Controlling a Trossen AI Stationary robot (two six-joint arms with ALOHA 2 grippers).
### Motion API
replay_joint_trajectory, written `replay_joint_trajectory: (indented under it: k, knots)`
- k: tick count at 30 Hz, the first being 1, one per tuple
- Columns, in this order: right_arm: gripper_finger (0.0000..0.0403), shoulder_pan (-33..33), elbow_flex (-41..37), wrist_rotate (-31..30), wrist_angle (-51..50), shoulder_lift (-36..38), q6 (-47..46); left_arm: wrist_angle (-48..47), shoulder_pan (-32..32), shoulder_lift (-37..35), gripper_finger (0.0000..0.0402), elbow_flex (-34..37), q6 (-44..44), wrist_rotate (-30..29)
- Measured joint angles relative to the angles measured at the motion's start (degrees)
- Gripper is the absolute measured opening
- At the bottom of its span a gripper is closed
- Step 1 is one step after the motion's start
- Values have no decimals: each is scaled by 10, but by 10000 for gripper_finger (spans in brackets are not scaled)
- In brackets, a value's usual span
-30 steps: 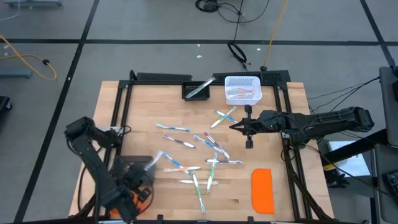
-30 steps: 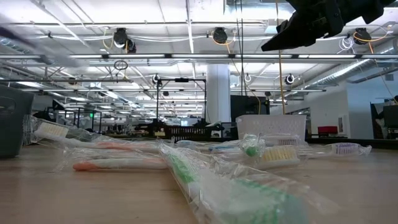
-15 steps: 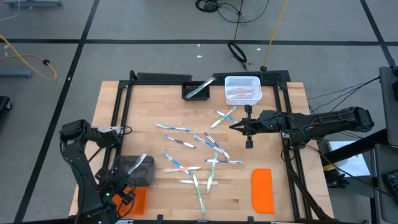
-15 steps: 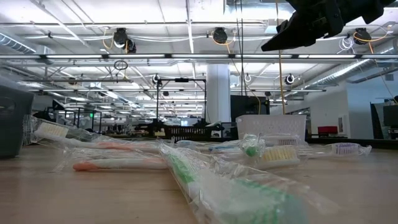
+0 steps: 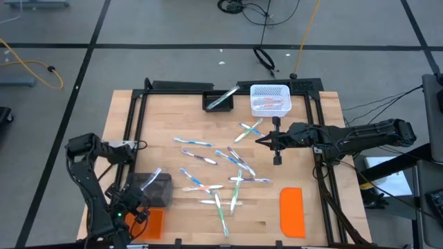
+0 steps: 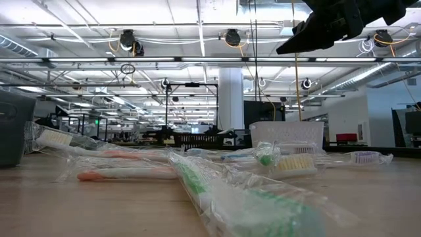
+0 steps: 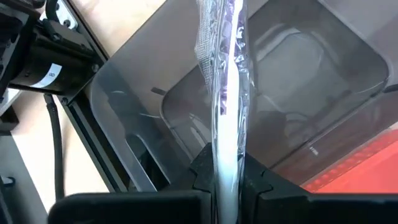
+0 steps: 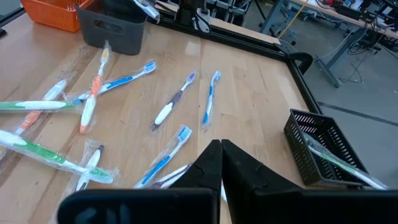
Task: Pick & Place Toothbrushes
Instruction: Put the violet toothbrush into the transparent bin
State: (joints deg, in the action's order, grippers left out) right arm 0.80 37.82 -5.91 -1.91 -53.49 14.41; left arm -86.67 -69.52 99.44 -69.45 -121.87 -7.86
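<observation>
At about eight o'clock on the table [image 5: 124,124], the left end effector [image 5: 142,197] hangs over a grey bin [image 5: 154,190], its fingers clamped on a wrapped toothbrush [image 7: 225,93] — white handle, purple accent — whose free end stands above the bin's open mouth. The wrist view shows the two dark fingers pressed against the handle on both sides. An orange basket stands just beside the bin, toward six o'clock.

Across the middle of the table the loose toothbrushes [image 5: 221,173] lie scattered in clear wrappers, pointing every way, some crossing one another; they spread from about nine o'clock of centre down toward six. In the low view they fill the foreground, a green-accented one [image 6: 250,204] nearest the camera.

At twelve o'clock a black mesh basket [image 5: 219,102] holds one wrapped brush, and just beside it a white basket [image 5: 269,99] holds several more.

At about two o'clock of centre the right end effector [image 5: 277,142] hovers above the table, well clear of the brushes — its fingers are closed together with nothing between them, as its wrist view shows. An orange lid [image 5: 292,211] lies flat at five o'clock.
</observation>
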Motion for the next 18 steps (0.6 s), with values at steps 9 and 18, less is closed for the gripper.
replay_joint_trajectory:
  k: [9, 18]
  knots:
    - [0, 0, 0, 0, 0, 0, -1, -1, 0, 0, 51, 0, 1, 7]
    - [0, 0, 0, 0, 0, 0, -2, -4, 0, 0, 152, 0, 7, 25]
